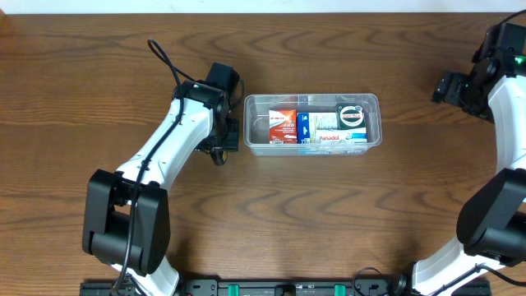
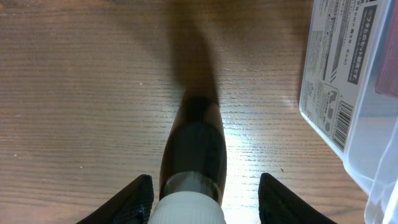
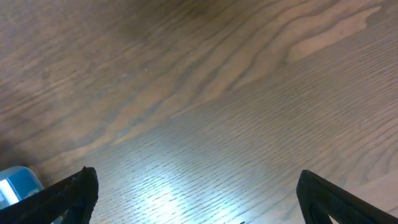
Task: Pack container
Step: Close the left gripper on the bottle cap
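Slippage is the main risk. A dark bottle with a white cap is seen between the fingers of the left gripper, but a gap shows on each side, so it is not clamped. If the jaws are closed off-centre, the round body could be rolled or squeezed out across the table.

Collision is also possible. The container sits at table centre, just beside that gripper, and its near wall could be clipped or the tub shoved during a lift. It is already crowded with a red box, a blue carton and other items, so the fit may be tight.

The left arm is reached forward, with the wrist pitched down low over the wood. The right gripper is held well apart near the far right edge, spread wide, with nothing held.
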`<state>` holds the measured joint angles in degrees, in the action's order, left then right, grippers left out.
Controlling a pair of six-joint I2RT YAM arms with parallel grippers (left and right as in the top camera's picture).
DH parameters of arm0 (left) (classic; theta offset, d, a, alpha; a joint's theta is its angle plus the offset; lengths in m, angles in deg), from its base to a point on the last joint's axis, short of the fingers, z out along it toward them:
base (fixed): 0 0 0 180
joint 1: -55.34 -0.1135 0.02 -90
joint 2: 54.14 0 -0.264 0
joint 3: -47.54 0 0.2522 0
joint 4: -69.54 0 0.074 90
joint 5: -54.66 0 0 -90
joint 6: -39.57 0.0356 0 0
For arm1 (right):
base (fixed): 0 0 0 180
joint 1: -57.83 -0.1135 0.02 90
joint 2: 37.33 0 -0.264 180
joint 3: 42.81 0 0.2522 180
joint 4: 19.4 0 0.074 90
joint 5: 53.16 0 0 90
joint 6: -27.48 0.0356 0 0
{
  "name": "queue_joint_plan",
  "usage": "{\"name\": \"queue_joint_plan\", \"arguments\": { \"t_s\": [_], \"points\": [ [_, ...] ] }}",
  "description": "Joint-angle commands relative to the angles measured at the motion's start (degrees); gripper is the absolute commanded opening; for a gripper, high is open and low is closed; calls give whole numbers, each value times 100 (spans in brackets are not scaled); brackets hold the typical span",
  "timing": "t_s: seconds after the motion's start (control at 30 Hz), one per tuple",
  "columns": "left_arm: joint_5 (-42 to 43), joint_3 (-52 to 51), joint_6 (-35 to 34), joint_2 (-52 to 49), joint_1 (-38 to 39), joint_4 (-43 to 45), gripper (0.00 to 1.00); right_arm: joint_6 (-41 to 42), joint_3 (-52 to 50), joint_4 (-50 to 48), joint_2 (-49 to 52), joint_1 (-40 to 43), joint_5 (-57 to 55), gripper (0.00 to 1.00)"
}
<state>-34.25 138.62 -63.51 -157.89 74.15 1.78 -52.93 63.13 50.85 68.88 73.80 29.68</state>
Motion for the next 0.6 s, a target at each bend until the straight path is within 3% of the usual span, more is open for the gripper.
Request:
{"name": "queue_joint_plan", "arguments": {
  "t_s": [0.0, 0.4, 0.5, 0.57],
  "points": [
    [-70, -28, 39, -52, -24, -52, 51, -66, 61, 7, -92, 22, -33, 99],
    [-70, -28, 42, -55, -24, -81, 49, -66, 61, 7, -92, 22, -35, 99],
    [-70, -28, 42, -55, -24, -76, 38, -66, 61, 7, -92, 22, -33, 99],
    [-70, -28, 42, -55, -24, -79, 38, -66, 61, 7, -92, 22, -35, 99]
  ]
}}
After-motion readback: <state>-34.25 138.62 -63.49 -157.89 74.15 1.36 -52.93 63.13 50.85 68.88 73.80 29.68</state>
